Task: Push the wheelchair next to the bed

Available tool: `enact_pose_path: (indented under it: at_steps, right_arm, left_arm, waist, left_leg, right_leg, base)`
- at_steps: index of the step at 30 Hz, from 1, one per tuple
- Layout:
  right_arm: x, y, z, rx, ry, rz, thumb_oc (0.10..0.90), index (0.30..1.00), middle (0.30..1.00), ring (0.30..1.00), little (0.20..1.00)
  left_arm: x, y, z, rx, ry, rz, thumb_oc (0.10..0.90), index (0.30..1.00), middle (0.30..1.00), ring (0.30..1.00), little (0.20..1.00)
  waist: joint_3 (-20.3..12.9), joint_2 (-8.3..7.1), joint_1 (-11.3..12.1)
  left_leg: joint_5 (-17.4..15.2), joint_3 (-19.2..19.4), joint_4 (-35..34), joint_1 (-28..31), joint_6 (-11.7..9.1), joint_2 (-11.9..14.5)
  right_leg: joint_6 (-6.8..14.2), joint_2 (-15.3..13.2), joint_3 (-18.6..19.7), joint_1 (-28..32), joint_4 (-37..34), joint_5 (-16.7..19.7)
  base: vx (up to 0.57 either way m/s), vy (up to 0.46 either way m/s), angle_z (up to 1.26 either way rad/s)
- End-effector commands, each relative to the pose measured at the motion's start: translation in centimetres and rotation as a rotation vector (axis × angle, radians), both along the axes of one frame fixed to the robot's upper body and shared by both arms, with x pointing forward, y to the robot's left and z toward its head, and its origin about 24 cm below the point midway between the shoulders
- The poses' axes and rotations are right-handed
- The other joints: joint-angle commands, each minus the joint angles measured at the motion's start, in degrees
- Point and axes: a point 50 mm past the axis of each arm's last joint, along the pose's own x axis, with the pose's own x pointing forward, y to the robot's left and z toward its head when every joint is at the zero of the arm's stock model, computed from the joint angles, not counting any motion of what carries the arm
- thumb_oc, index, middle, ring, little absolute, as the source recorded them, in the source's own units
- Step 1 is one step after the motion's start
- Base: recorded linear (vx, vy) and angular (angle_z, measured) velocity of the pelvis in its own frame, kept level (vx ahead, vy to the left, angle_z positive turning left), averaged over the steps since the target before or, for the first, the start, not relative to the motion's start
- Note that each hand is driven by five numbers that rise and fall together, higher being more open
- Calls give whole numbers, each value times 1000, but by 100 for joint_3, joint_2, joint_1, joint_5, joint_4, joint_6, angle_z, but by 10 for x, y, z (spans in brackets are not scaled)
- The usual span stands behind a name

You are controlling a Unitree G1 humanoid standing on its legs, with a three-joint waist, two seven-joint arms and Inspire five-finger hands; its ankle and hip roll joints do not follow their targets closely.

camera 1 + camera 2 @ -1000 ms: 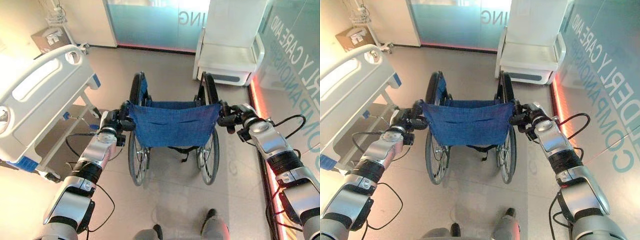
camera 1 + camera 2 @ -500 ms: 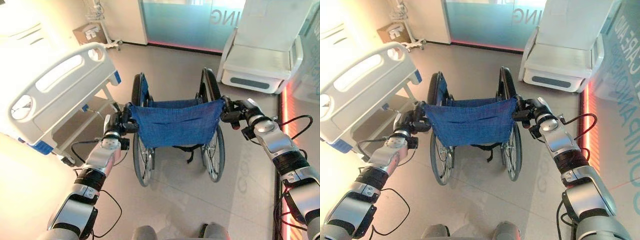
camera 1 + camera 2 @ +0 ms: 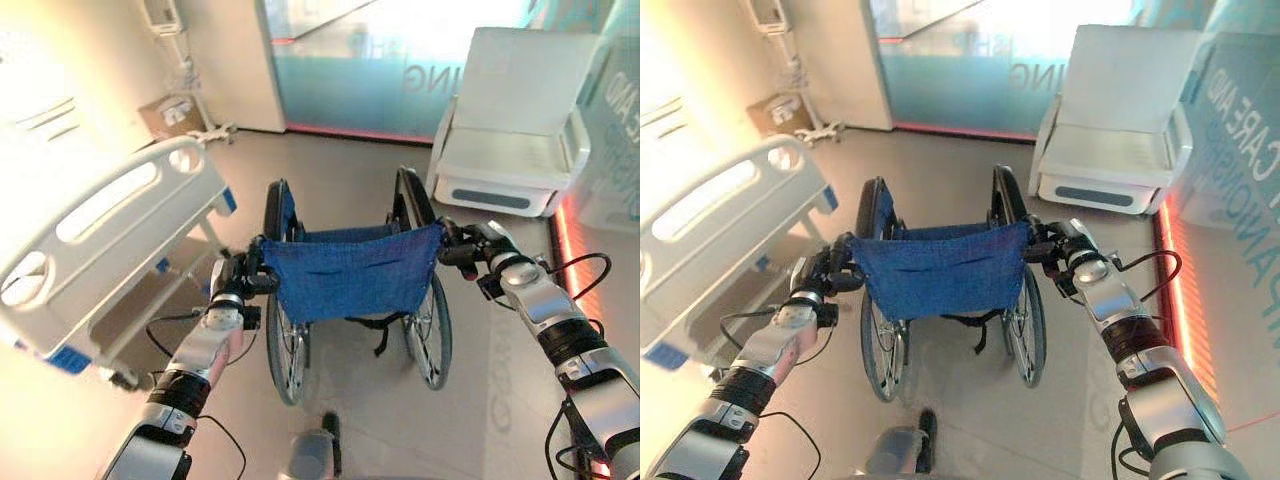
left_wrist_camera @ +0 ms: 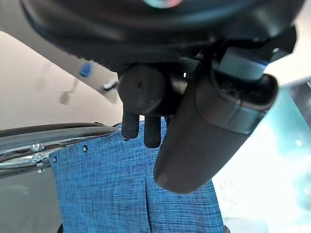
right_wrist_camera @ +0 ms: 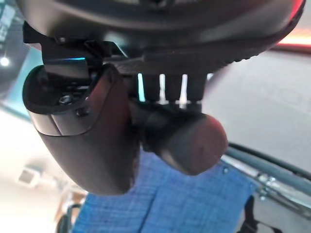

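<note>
Pale floor point(image 3: 360, 150) runs to a glass wall; the bed point(image 3: 100, 215) lies at left, the wheelchair point(image 3: 350, 270) mid-frame just beside it. Left hand point(image 4: 146, 102) curls round one push handle, right hand point(image 5: 121, 126) round the other, to steer it.

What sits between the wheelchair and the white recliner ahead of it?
Nothing: in the left eye view the stretch between the wheelchair and the white recliner is bare floor. The bed stands off to the left.
</note>
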Motion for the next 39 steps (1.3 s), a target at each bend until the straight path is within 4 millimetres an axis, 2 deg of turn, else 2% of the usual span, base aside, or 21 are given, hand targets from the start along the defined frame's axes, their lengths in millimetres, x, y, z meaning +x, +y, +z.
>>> enact_pose_path:
  at_steps: [1, 3, 5, 6, 11, 12, 15, 17, 20, 23, 24, 25, 27, 28, 30, 31, 32, 33, 35, 36, 39]
  right_arm:
    - [-10, -16, -5, -192, 29, 78, 400, 300, 300, 300, 300]
    - [-12, -19, -7, -183, 26, 63, 400, 300, 300, 300, 300]
    - [-17, -20, -10, -160, 27, 50, 400, 300, 300, 300, 300]
    - [-17, -20, -10, -159, 27, 51, 400, 300, 300, 300, 300]
    - [-11, -14, -7, -166, -4, 48, 400, 300, 300, 300, 300]
    - [-7, -16, -4, -175, -16, 46, 400, 300, 300, 300, 300]
    - [-6, -16, -1, -188, -30, 34, 400, 300, 300, 300, 300]
    - [-6, -16, 2, -201, -49, 22, 400, 300, 300, 300, 300]
    - [-6, -16, 5, -213, -61, 16, 400, 300, 300, 300, 300]
    - [-5, -19, 16, -218, -76, 26, 400, 300, 300, 300, 300]
    - [-5, -19, 17, -210, -68, 37, 400, 300, 300, 300, 300]
    - [-5, -18, 17, -206, -62, 43, 400, 300, 300, 300, 300]
    - [-6, -16, 16, -200, -39, 73, 400, 300, 300, 300, 300]
    - [-6, -15, 15, -204, -32, 81, 400, 300, 300, 300, 300]
    - [-7, -17, 12, -220, -14, 96, 400, 300, 300, 300, 300]
    - [-7, -18, 12, -221, -13, 96, 400, 300, 300, 300, 300]
    - [-8, -22, 11, -224, -9, 86, 400, 300, 300, 300, 300]
    - [-9, -22, 11, -224, -9, 85, 400, 300, 300, 300, 300]
    - [-8, -21, 9, -237, -23, 85, 400, 300, 300, 300, 300]
    - [-7, -19, 10, -244, -27, 90, 400, 300, 300, 300, 300]
    - [-3, -9, 10, -270, -42, 93, 400, 300, 300, 300, 300]
  left_arm:
    - [-6, 27, -1, 180, 32, -23, 400, 300, 300, 300, 300]
    - [-4, 28, 1, 204, 44, -36, 400, 300, 300, 300, 300]
    - [-2, 29, 6, 214, 40, -36, 400, 300, 300, 300, 300]
    - [-2, 30, 7, 214, 38, -35, 400, 300, 300, 300, 300]
    - [2, 23, 9, 222, 7, -45, 400, 300, 300, 300, 300]
    - [3, 18, 9, 211, -2, -53, 400, 300, 300, 300, 300]
    - [5, 11, 10, 197, -13, -71, 400, 300, 300, 300, 300]
    - [6, 7, 10, 190, -22, -85, 400, 300, 300, 300, 300]
    - [5, 8, 7, 181, -23, -82, 400, 300, 300, 300, 300]
    - [4, 8, 4, 164, -20, -77, 400, 300, 300, 300, 300]
    - [2, 7, 0, 154, -6, -70, 400, 300, 300, 300, 300]
    - [1, 7, -3, 154, 2, -70, 400, 300, 300, 300, 300]
    - [-5, 5, -10, 156, 26, -55, 400, 300, 300, 300, 300]
    - [-6, 5, -11, 150, 31, -50, 400, 300, 300, 300, 300]
    - [-8, 2, -16, 133, 33, -37, 400, 300, 300, 300, 300]
    - [-8, 1, -16, 131, 33, -37, 400, 300, 300, 300, 300]
    - [-8, 0, -16, 119, 31, -39, 400, 300, 300, 300, 300]
    - [-8, 0, -16, 119, 31, -40, 400, 300, 300, 300, 300]
    - [-4, -3, -13, 122, 13, -45, 400, 300, 300, 300, 300]
    - [-4, -4, -13, 121, 8, -40, 400, 300, 300, 300, 300]
    - [-4, -8, -14, 113, -6, -34, 400, 300, 300, 300, 300]
  waist:
    - [48, -129, 2]
    - [-20, -178, 1]
    - [-109, -263, -14]
    - [-115, -264, -17]
    - [18, -141, -103]
    - [86, -76, -167]
    - [162, -78, -293]
    - [220, -90, -368]
    - [215, -178, -392]
    - [180, -298, -447]
    - [123, -308, -463]
    - [85, -344, -472]
    - [-18, -384, -498]
    - [-67, -387, -527]
    - [-202, -259, -579]
    - [-202, -249, -578]
    - [-208, -267, -560]
    - [-206, -267, -559]
    - [-9, -313, -443]
    - [27, -283, -410]
    - [162, -177, -200]
  left_leg:
    - [48, 140, -347, -146, 260, -261]
    - [2, 221, -415, -61, 341, -360]
    - [-81, 267, -595, 162, 452, -592]
    - [-100, 278, -610, 192, 464, -613]
    - [-206, 290, -588, 487, 326, -552]
    - [-368, 115, -681, 804, 340, -601]
    - [-543, -217, -880, 1101, 452, -779]
    - [-754, -546, -844, 1177, 510, -856]
    - [-965, -642, -590, 1114, 534, -923]
    - [-1267, -629, 88, 976, 499, -787]
    - [-1481, -547, 414, 1038, 442, -564]
    - [-1521, -546, 487, 1064, 416, -523]
    - [-1517, -420, 943, 1218, 246, -187]
    - [-1437, -372, 1111, 1275, 203, -74]
    - [-861, -290, 1634, 1373, -104, 248]
    - [-809, -283, 1716, 1339, -135, 280]
    - [-460, -152, 2011, 1033, -261, 456]
    - [-443, -140, 2018, 1005, -270, 478]
    - [-377, -212, 1553, 540, -119, 100]
    - [-296, -218, 1282, 484, -133, 43]
    - [371, -415, 162, -113, -233, -3]
  right_leg:
    - [24, 559, -588, 462, 196, 535]
    - [191, 435, -657, 456, 488, 759]
    - [432, 194, -676, 200, 776, 1459]
    - [448, 156, -680, 155, 777, 1537]
    - [226, 163, -909, -362, -643, 1591]
    - [263, -66, -900, -815, -973, 2050]
    - [375, -402, -667, -1376, -1530, 2798]
    - [464, -538, -344, -1584, -1962, 3007]
    - [519, -629, -232, -1617, -1963, 3113]
    - [462, -524, -175, -1630, -1654, 2800]
    - [380, -419, -250, -1659, -1297, 2389]
    - [358, -398, -265, -1686, -1211, 2304]
    - [155, -221, -474, -1613, -1044, 2016]
    - [47, -138, -524, -1592, -1035, 1937]
    - [-216, 227, -704, -1412, -1018, 1569]
    - [-242, 258, -726, -1375, -1038, 1548]
    - [-386, 399, -857, -1110, -1211, 1431]
    - [-398, 413, -870, -1085, -1228, 1420]
    - [-375, 478, -795, -765, -1416, 1470]
    - [-363, 558, -749, -646, -1471, 1446]
    - [-375, 830, -537, -129, -1829, 1341]
  base:
    - [383, 212, -17]
    - [372, 167, -9]
    - [442, 174, 4]
    - [422, 100, 9]
    - [284, -67, -2]
    - [370, -122, -11]
    - [343, -121, 24]
    - [388, -209, 66]
    - [359, -214, 61]
    - [493, -384, 51]
    - [383, -291, 64]
    - [606, -445, 74]
    - [520, -365, 46]
    - [428, -279, 30]
    - [432, -242, 16]
    - [411, -249, 18]
    - [243, -175, 21]
    - [434, -224, 22]
    - [304, -90, 25]
    - [314, -9, 38]
    - [435, 37, 21]
